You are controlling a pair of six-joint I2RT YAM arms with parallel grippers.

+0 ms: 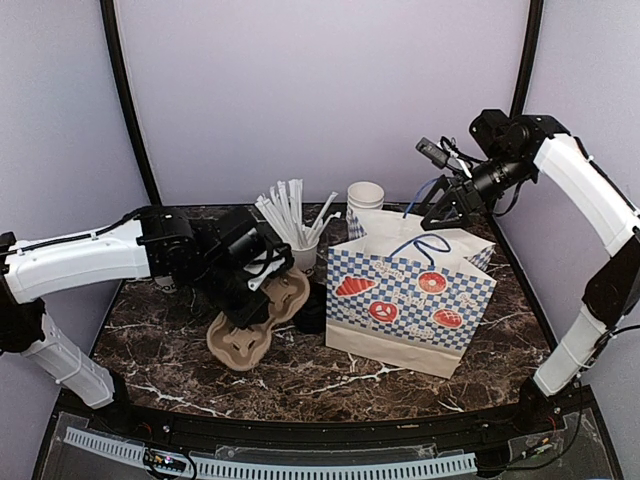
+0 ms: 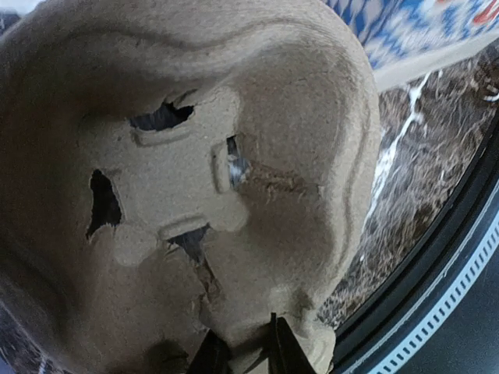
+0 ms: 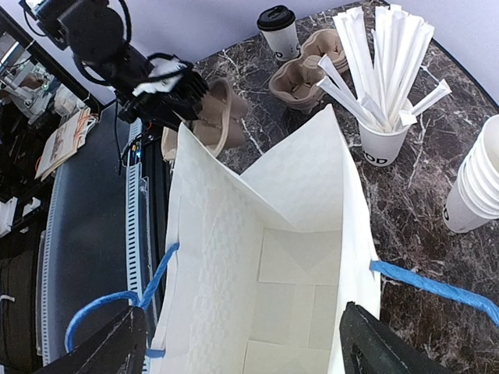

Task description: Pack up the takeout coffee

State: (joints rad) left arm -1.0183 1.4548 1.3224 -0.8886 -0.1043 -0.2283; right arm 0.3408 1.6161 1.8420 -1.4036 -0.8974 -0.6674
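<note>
The takeout coffee (image 3: 279, 31), a white paper cup with a black lid, stands upright at the far end of the marble table; in the top view the left arm hides it. My left gripper (image 2: 245, 354) (image 1: 266, 282) is shut on the edge of a brown pulp cup carrier (image 2: 195, 179) (image 1: 243, 340), holding it tilted above the table left of the bag. My right gripper (image 3: 242, 354) (image 1: 447, 205) hangs open over the mouth of the blue-checked paper bag (image 1: 410, 300), its fingers (image 3: 101, 351) wide on either side. The bag's white inside (image 3: 304, 280) holds nothing.
A white cup of straws (image 1: 300, 240) (image 3: 382, 117) stands behind the bag. A stack of plain white cups (image 1: 365, 197) (image 3: 479, 187) is beside it. More brown carriers (image 3: 300, 78) lie near the coffee. The bag's blue handles (image 3: 117, 300) stick outward.
</note>
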